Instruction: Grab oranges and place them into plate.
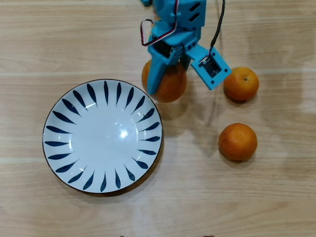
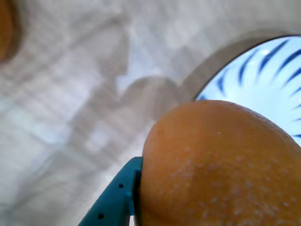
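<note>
My blue pincer (image 1: 165, 81) is closed around the big orange (image 1: 170, 81), and I can see it from above with one blue finger (image 1: 157, 74) lying across the left side of the fruit. The big orange sits just past the top right edge of the plate (image 1: 57, 148) in the overhead view, very near the rim, but I cannot tell if it touches it. In the wrist view the big orange (image 2: 221, 165) fills the low right part of the picture, and its bumpy skin presses right against my blue finger (image 2: 115, 197) on its left. Behind it, at the right side of the wrist view, I see a piece of the white plate (image 2: 263, 75) with its dark blue leaf marks. The plate has nothing in it. Two small oranges lie on the wooden table (image 1: 49, 39), off to the right in the overhead view. One small orange (image 1: 241, 83) is just right of my arm and has a tiny green spot on top. The other small orange (image 1: 238, 141) lies below it in that view, a bit apart from it. Both small oranges are well apart from the plate. A blurry orange shape (image 2: 4, 28) peeks in at the top left corner of the wrist view.
</note>
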